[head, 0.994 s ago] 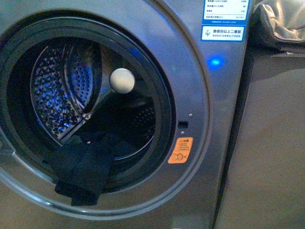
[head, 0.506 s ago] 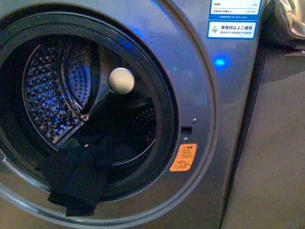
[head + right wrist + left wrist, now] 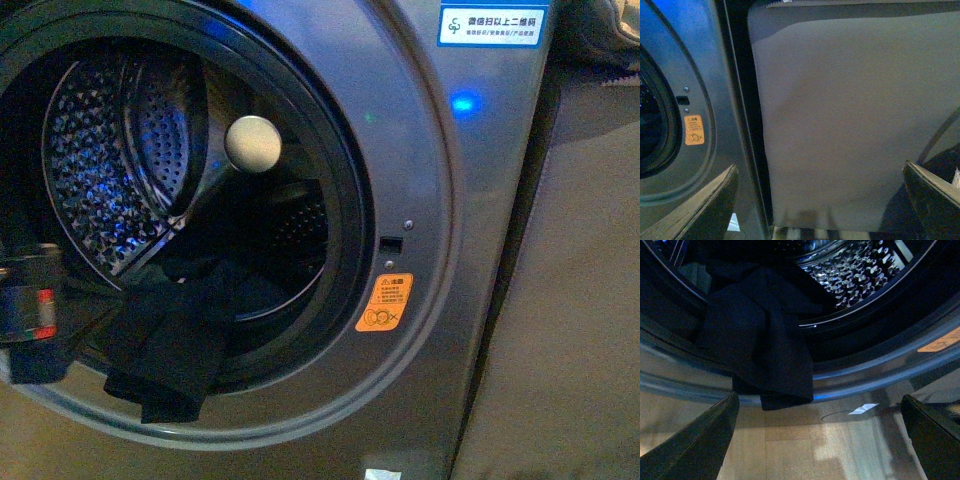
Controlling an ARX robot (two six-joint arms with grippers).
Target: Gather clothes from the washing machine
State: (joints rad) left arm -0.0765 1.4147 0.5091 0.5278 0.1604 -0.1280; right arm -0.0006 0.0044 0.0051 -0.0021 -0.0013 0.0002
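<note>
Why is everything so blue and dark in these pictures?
Front view: dim; a small blue light glows on the grey metallic washing machine, and blue glints speckle its perforated steel drum. Left wrist view: the limp dark navy clothes look almost black, folds barely showing. Right wrist view: murky and soft.

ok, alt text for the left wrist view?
Dark navy clothes hang limp out of the open washing machine, draped over its lower rim. The left gripper is open, its fingers clear of the fabric, with pale floor beneath.
</note>
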